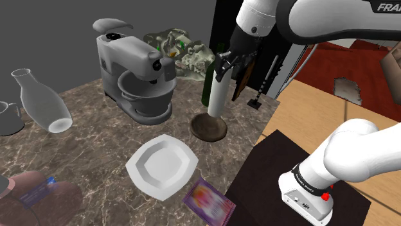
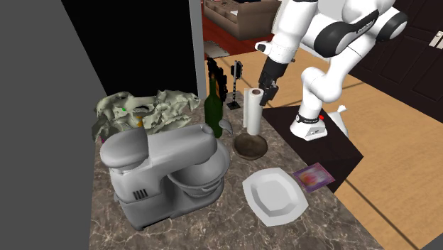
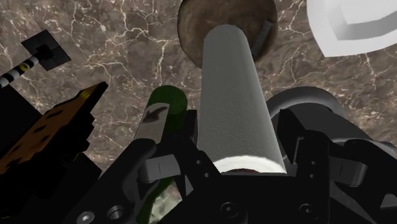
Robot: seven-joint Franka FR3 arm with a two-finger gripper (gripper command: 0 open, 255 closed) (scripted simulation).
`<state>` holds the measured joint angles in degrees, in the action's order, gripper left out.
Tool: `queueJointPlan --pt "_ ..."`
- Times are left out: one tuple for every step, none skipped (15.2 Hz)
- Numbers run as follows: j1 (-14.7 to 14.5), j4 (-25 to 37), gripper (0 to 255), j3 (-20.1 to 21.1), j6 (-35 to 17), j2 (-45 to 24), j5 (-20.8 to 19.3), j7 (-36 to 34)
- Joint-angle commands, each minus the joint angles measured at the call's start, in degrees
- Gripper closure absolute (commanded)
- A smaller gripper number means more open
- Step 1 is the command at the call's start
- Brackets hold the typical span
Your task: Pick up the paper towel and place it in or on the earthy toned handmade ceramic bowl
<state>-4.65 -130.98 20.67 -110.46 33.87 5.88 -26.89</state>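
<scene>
Gripper [image 1: 225, 65] pinching upright paper towel [image 1: 217, 99], lower end perhaps touching brown bowl [image 1: 204, 132], green bottle [image 1: 206, 90] close at shoulder view's 11 o'clock, counter edge toward 3.

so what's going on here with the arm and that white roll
The arm's black gripper grips the top of a paper towel roll, holding it upright over the brown bowl. The roll's lower end is at the bowl; whether it rests in it or hangs just above, I cannot tell. A green bottle stands close beside the roll, and a white plate lies nearby.
</scene>
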Motion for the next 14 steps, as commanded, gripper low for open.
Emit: queueJointPlan --pt "-0.15 -1.8 255 0.14 -1.52 0.3 0.19 -0.03" --pt "-0.2 -2.57 255 0.25 -2.28 0.32 0.26 -0.07" --pt "-0.25 -3.33 255 0.35 -3.04 0.32 0.32 -0.11" --pt "-0.29 -4.09 255 0.46 -3.81 0.31 0.39 -0.16" --pt "-0.33 -4.83 255 0.58 -4.57 0.28 0.45 -0.2" --pt "-0.37 -5.56 255 0.69 -5.35 0.24 0.52 -0.25" --pt "-0.41 -6.29 255 0.81 -6.12 0.18 0.58 -0.3" --pt "-0.44 -7.0 255 0.94 -6.91 0.12 0.64 -0.35" --pt "-0.48 -7.71 255 1.06 -7.69 0.03 0.69 -0.41" --pt "-0.51 -8.4 255 1.19 -8.48 -0.07 0.75 -0.47" --pt "-0.53 -9.08 255 1.33 -9.28 -0.18 0.8 -0.53" --pt "-0.56 -9.76 255 1.47 -10.08 -0.31 0.85 -0.59" --pt "-0.58 -10.42 255 1.61 -10.88 -0.45 0.9 -0.66" --pt "-0.58 -10.43 255 1.61 -10.88 -0.44 0.9 -0.66"
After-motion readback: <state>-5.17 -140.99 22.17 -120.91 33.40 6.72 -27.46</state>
